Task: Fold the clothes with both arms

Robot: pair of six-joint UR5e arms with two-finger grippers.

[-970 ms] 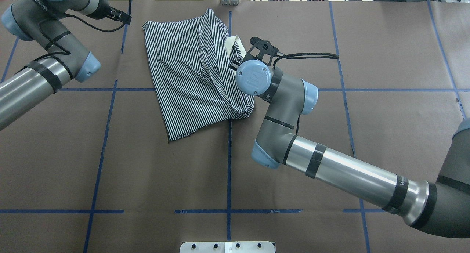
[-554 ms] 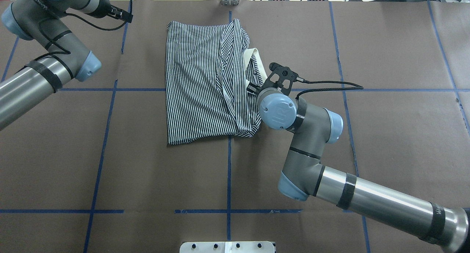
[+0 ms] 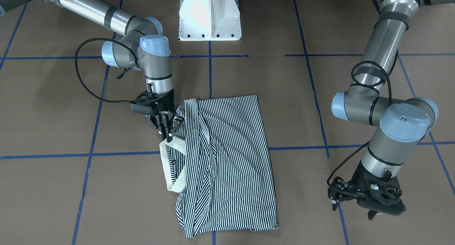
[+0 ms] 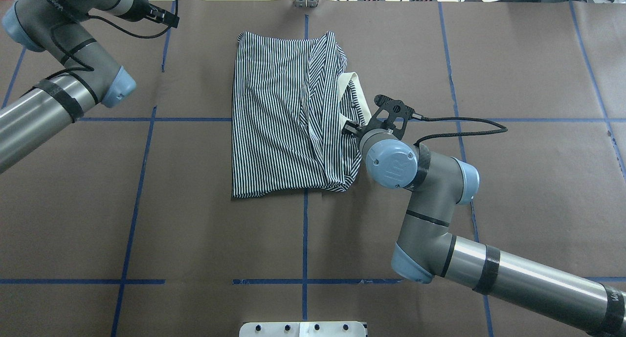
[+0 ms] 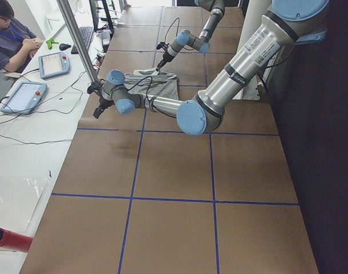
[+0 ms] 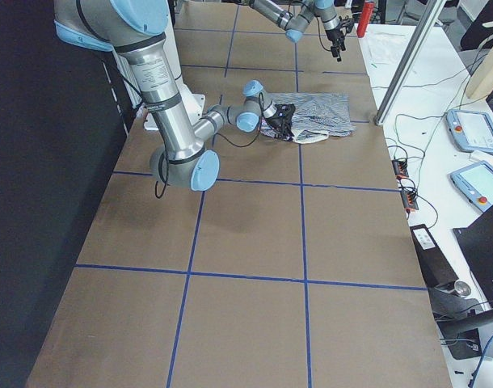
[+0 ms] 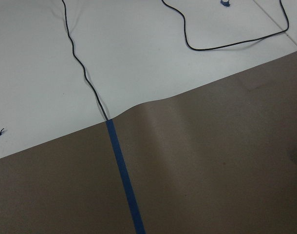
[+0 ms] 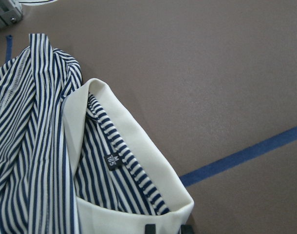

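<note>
You had the right pincer (image 3: 167, 130) clenched on the collar (image 3: 176, 166) edge of the half-folded polo shirt (image 3: 231, 159) lying mid-desk (image 3: 53, 188), apparently squaring it up, while the left pincer (image 3: 352, 210) hung released well apart and probably needed bringing in next.

Black neck tag (image 8: 112, 161) in shirt (image 8: 36, 146) collar: "M 165"; "UR" on right arm cap (image 4: 392, 162).
</note>
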